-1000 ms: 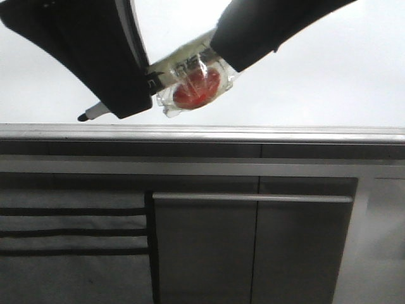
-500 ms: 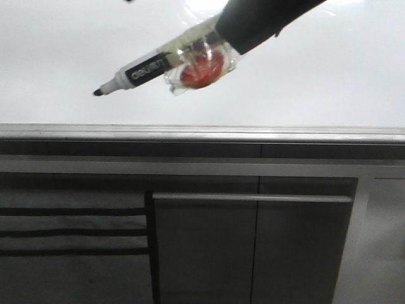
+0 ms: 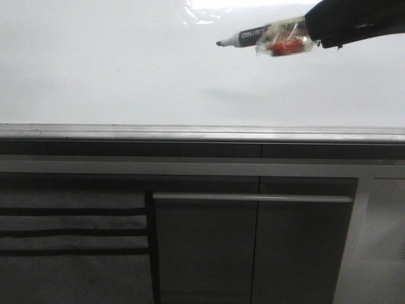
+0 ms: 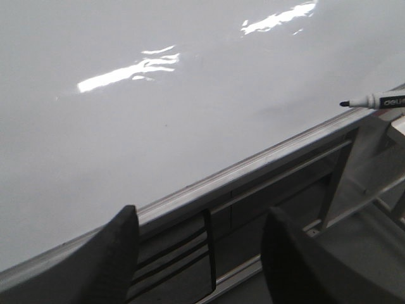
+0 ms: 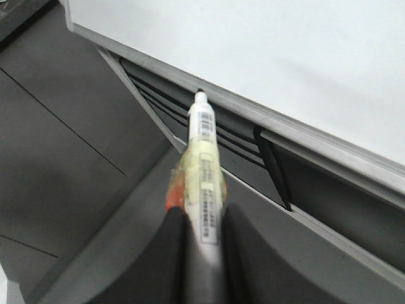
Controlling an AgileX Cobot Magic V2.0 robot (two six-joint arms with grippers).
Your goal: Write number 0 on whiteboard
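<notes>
One marker point(image 3: 253, 36) sits clamped in the right gripper point(image 5: 202, 231), tip lifted off the whiteboard point(image 3: 114, 69) below it; no number 0 shows. The left gripper point(image 4: 199, 253) hangs spread and empty, farther off.

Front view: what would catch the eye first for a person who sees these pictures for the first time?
The marker stands out most: it is clamped in the right gripper at the upper right, its uncapped black tip pointing left, with clear tape and something red around its body. Behind it spreads the whiteboard, glossy and with no line on it. The left gripper is out of this view.
</notes>
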